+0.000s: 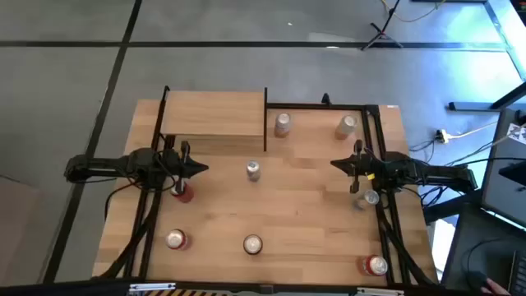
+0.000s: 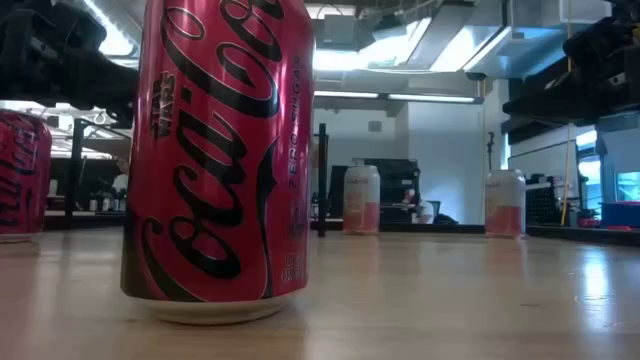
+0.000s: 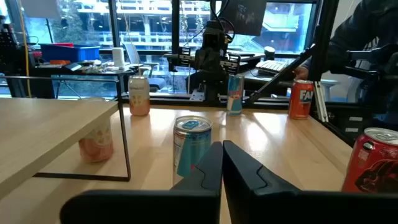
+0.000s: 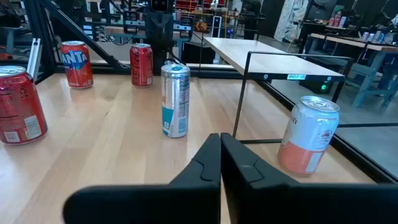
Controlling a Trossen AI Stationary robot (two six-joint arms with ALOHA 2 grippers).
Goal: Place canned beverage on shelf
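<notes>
shelf [image 1: 215, 115]: small raised board of light wood on thin black posts, at the far left part of the tabletop [image 1: 304, 205]; its top is bare.
blue-and-silver can [image 1: 253, 170]: upright near the tabletop's middle, between the two pincers, touched by neither; just off the shelf's near right corner.
left pincer [image 1: 200, 168]: fingers pressed together, holding nothing; tip aimed at the blue-and-silver can, a gap between them. hovers by the shelf's near edge.
right pincer [image 1: 336, 164]: fingers closed tight, empty; aimed at the same can from the opposite side, farther off.
pale pink cans: one [image 1: 283, 124] beside the shelf's right edge, another [image 1: 346, 125] near the far right corner, both upright.
red cola can [image 2: 215, 160]: upright at the near edge, filling the low view.
other cans: red one [image 1: 182, 191] just beneath the left arm, one [image 1: 176, 240] near left, orange one [image 1: 376, 265] near right, silver-topped one [image 1: 370, 197] under the right arm.
</notes>
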